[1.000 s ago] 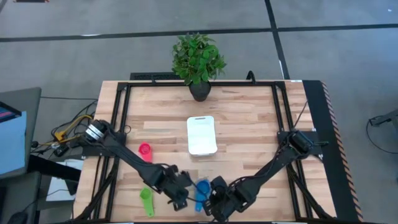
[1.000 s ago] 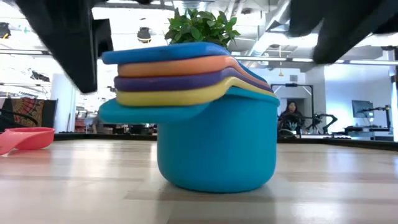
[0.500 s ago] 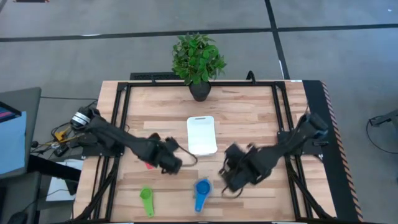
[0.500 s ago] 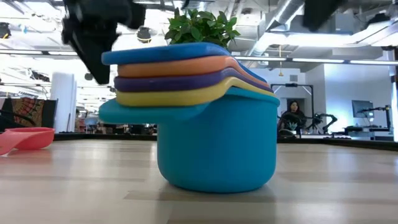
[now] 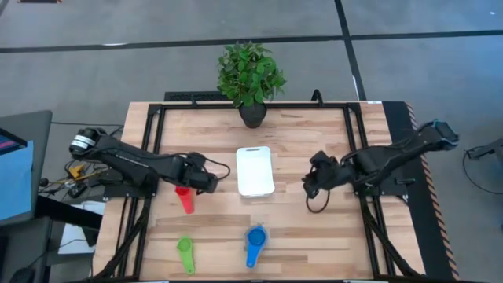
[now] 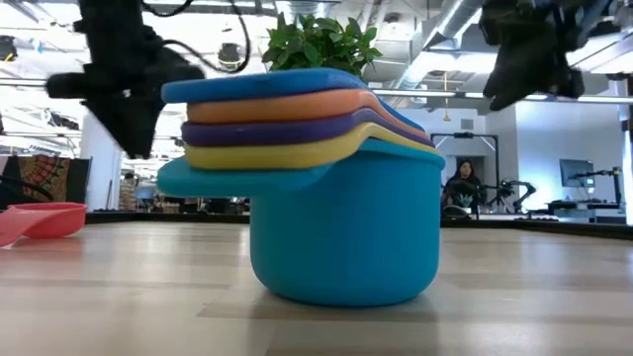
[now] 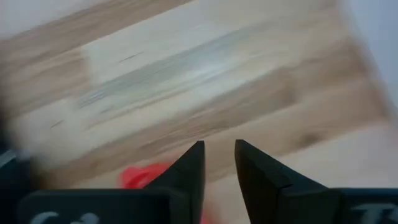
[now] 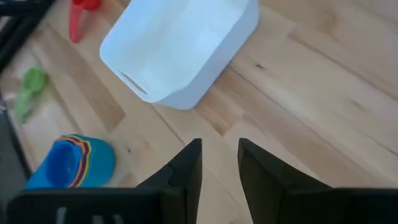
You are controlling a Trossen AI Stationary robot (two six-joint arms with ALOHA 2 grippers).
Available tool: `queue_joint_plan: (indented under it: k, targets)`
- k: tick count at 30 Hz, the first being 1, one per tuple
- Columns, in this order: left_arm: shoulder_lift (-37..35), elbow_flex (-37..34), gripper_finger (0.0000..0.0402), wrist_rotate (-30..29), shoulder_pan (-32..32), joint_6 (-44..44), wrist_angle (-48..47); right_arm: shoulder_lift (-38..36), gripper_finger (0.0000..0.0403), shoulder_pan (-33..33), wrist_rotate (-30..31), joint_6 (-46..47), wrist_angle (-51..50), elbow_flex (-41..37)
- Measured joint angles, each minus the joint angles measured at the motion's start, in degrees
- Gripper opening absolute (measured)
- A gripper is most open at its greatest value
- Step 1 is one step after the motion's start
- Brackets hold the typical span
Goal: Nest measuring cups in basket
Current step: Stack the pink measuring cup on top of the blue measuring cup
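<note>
High view: the basket [image 5: 255, 170] sat mid-counter [image 5: 314, 141]. The left tool [image 5: 206, 181] hovered beside it, above the pink cup [image 5: 185, 196]; the right tool [image 5: 311, 183] hovered opposite. The green cup [image 5: 185, 253] and nested stack [image 5: 255, 241] lay nearer the front edge.

Wrist views: both tools were narrowly parted, grasping nothing.

The basket [image 5: 255, 170] sits mid-surface, a plant [image 5: 251, 73] at twelve o'clock, the stacked cups [image 5: 255, 238] at six, lone cups [image 5: 183, 196] [image 5: 185, 251] toward eight.
</note>
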Motion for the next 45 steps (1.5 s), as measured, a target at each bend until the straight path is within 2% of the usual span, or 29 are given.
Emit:
queue_joint_plan:
  k: [3,7,12,16,20,25,30,35,45]
  targets:
    - [0.15,-0.04,0.0102,1.30,0.97,-4.27,-5.32,-2.87,0.0128,-3.48,-3.09,-2.76,4.39,-4.53]
    - [0.49,-0.06,0.0143,3.21,2.69,-9.13,-10.19,-4.06,0.0135,-9.16,-6.60,-5.83,5.61,-6.78]
    - [0.50,-0.04,0.0174,4.07,5.53,-4.66,-11.38,-3.61,0.0173,-16.25,-12.61,-8.64,6.21,-7.99]
    - [0.49,-0.57,0.0176,4.21,7.94,0.00,-11.14,-1.97,0.0216,-20.68,-16.38,-12.19,6.67,-8.14]
    - [-0.10,-5.83,0.0174,7.33,9.58,1.48,-10.39,-0.07,0.0250,-23.16,-20.52,-14.28,8.12,-8.14]
    - [-1.47,-13.42,0.0174,14.09,9.55,2.74,-2.94,2.11,0.0260,-24.28,-22.79,-15.05,12.03,-8.12]
    - [-1.44,-16.13,0.0174,17.38,9.55,5.18,0.22,4.15,0.0260,-25.34,-25.65,-14.97,14.98,-8.12]
    - [-1.42,-15.90,0.0174,18.98,9.55,7.84,0.06,5.78,0.0260,-26.08,-28.10,-14.25,16.66,-8.09]
    - [-1.75,-10.43,0.0174,18.89,9.55,12.67,-0.88,5.97,0.0260,-27.34,-29.46,-13.32,18.16,-8.07]
